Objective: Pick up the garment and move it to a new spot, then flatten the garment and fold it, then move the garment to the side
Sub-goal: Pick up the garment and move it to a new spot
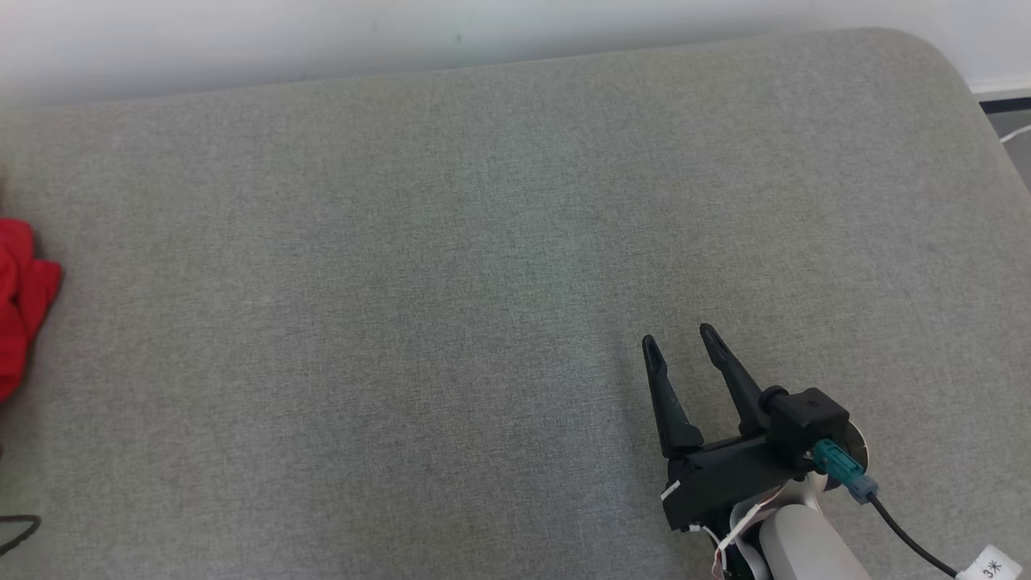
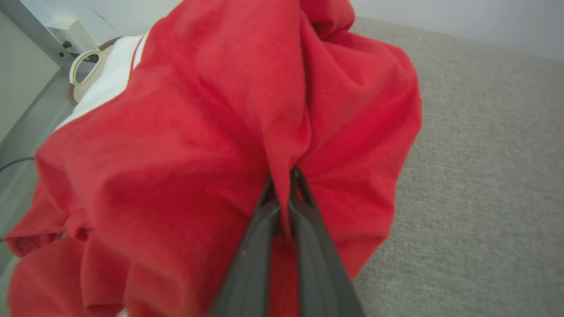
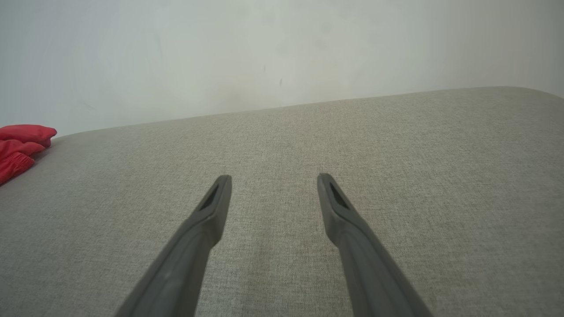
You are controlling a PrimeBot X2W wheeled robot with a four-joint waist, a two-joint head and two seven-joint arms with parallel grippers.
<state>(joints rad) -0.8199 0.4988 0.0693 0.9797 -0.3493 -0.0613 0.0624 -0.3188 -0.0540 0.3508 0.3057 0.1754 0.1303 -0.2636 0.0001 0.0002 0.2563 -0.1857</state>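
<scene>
The garment (image 2: 185, 145) is a crumpled red cloth. In the left wrist view it bulges close in front, and my left gripper (image 2: 282, 176) is shut on a ridge of its fabric pinched between the two dark fingers. In the head view the garment (image 1: 20, 310) shows as a red heap at the far left edge of the grey surface. The right wrist view has the garment (image 3: 20, 147) at its left edge. My right gripper (image 1: 681, 342) hovers open over the grey surface at the lower right, nothing between its fingers (image 3: 216, 202).
The grey fabric surface (image 1: 483, 282) spreads wide, with a pale wall behind it. Its rounded corner is at the upper right, floor beyond it. A white basket (image 2: 94, 70) with a tan handle sits behind the garment. A dark cable (image 1: 20, 532) lies at the lower left.
</scene>
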